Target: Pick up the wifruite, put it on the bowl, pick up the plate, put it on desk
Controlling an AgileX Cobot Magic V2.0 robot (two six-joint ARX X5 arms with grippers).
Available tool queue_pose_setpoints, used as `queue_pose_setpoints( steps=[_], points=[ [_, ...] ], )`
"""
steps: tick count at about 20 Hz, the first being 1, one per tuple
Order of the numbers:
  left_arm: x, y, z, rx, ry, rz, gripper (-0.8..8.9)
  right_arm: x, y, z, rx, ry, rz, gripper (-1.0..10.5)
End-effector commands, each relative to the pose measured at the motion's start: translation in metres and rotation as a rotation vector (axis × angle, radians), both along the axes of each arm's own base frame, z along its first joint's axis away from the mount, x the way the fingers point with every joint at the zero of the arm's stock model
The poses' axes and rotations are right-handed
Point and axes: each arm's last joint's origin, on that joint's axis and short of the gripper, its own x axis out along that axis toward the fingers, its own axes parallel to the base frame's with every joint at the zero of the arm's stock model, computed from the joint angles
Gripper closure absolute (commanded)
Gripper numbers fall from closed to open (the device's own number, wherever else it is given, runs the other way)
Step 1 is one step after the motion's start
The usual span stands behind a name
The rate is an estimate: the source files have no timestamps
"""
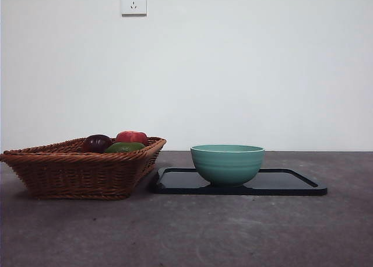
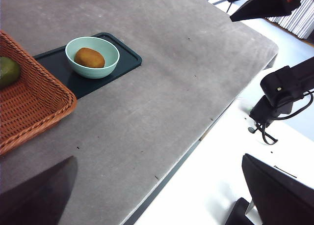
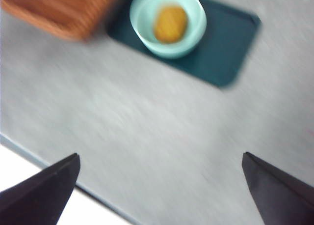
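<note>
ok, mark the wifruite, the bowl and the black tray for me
wifruite (image 2: 90, 57): left wrist view, top of its skin.
bowl (image 1: 227, 163): front view, ridged outer side.
black tray (image 1: 291, 182): front view, bare surface right of the bowl.

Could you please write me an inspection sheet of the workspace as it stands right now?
Surface: desk, dark grey-brown, mottled.
Job's things: wifruite lies in the mint-green bowl; bowl stands on the black tray.
Clutter: wicker basket beside the tray, holding a dark purple fruit, a red fruit and a green fruit.
Grippers: left gripper and right gripper both open, empty, above the desk's edge, away from the things.
Cables: one black cable on equipment beside the desk.
Surroundings: white wall, wall socket.
</note>
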Motion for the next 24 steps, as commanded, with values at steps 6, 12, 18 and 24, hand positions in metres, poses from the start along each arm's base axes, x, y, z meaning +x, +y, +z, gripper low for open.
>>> queue_pose_setpoints(
  steps=[6, 12, 18, 24],
  points=[
    [-0.001, 0.001, 0.003, -0.018, -0.015, -0.011, 2.16, -0.033, -0.026, -0.036, 0.13, -0.088, 0.016, 3.0],
    [0.001, 0.0, 0.008, -0.063, -0.042, 0.017, 2.21, -0.049, -0.043, -0.034, 0.193, -0.142, 0.012, 3.0],
    [0.014, -0.02, 0.022, -0.149, -0.057, 0.074, 2.21, -0.05, -0.044, -0.033, 0.2, -0.149, 0.012, 3.0],
    [0.042, -0.066, 0.031, -0.163, -0.042, 0.082, 2.21, -0.05, -0.044, -0.033, 0.199, -0.151, 0.012, 3.0]
  ],
)
